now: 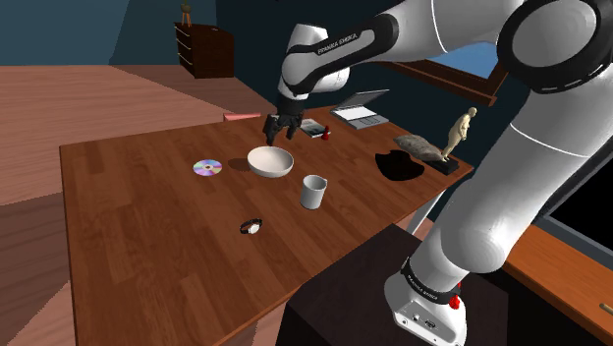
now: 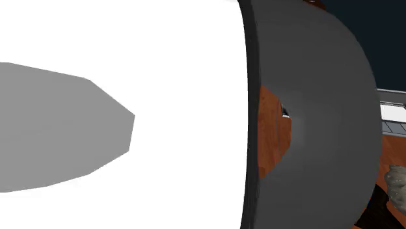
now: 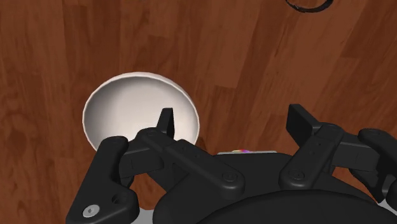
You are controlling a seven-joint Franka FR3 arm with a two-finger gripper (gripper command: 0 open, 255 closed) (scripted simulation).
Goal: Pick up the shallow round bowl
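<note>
Closest to the shoulder camera stands the dark stand [image 1: 344, 300], and the white arm [image 1: 511, 187] rises from it and reaches out over the wooden counter [image 1: 138, 216]. In the second exterior view the arm's white shell [image 2: 169, 188] and a dark joint [image 2: 312, 97] sit right against the lens, with slivers of wood behind them.

The black fingers [image 3: 167, 126] stand apart and hold nothing. They hang over the far rim of the white bowl [image 1: 270, 162]. In the wrist view one finger lies across the bowl's [image 3: 130, 111] inner edge and the other is over bare wood beside it. Whether either touches the bowl cannot be told.

The bowl sits upright near the counter's middle. A shiny disc [image 1: 207, 167] lies to the shoulder view's left of it, a pale mug [image 1: 312, 191] is nearer the stand, and a wristwatch [image 1: 251, 227] lies closer still. A laptop [image 1: 362, 110] and a small figurine [image 1: 460, 133] stand along the far side.
</note>
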